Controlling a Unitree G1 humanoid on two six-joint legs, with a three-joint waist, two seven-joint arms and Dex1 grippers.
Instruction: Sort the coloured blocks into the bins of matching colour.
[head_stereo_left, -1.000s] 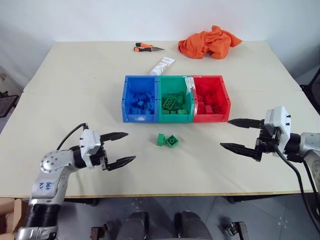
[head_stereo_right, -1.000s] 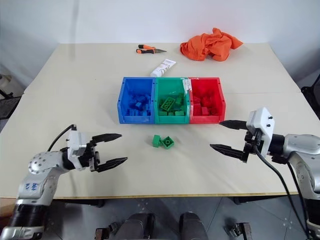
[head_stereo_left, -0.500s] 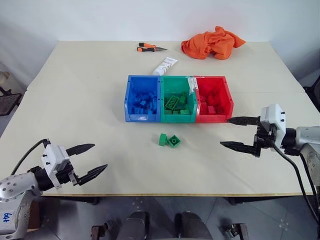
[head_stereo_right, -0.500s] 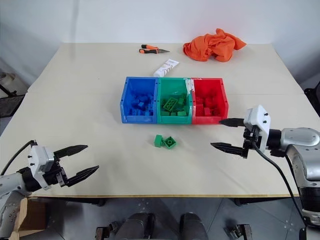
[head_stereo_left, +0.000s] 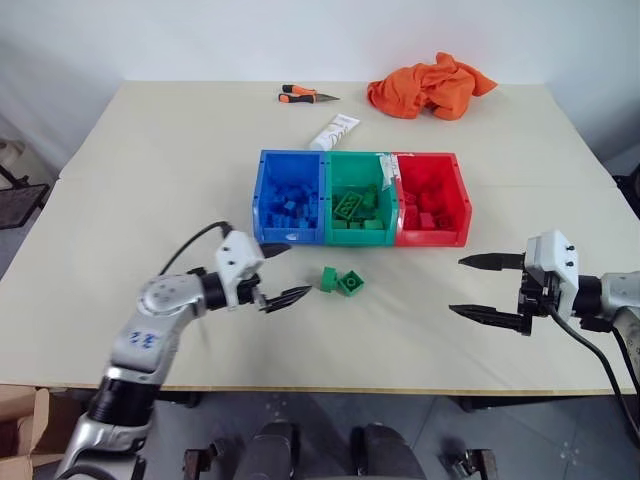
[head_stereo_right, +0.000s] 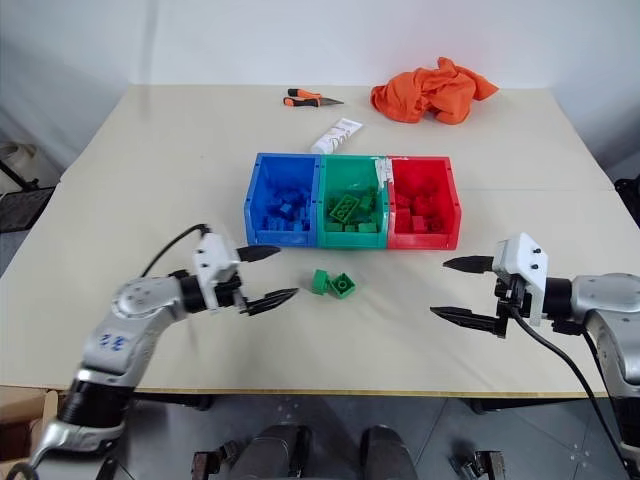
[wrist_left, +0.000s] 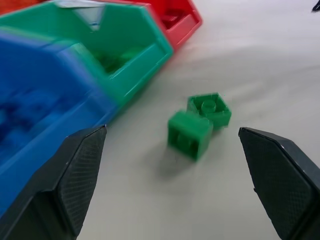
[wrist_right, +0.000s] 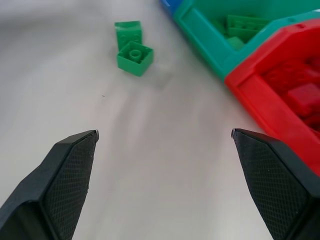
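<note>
We hold our left gripper (head_stereo_left: 280, 272) wide open and empty, aimed at two small green studded plastic bricks (head_stereo_left: 341, 281) lying on the table before the green plastic bin (head_stereo_left: 358, 236); our right gripper (head_stereo_left: 487, 287) waits open, empty.

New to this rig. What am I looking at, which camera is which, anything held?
A two-armed humanoid robot sorting toy bricks by colour. The two wide pictures come from its head camera, looking down at a table; the two close-ups come from cameras on its wrists, with black fingers at the bottom. The left pincer is open beside two loose green blocks; the right pincer is open over bare table. Neither holds anything. Behind the blocks stand joined blue, green and red bins, already holding bricks. Farther back lie a white tube, an orange-handled tool and an orange cloth.
</note>
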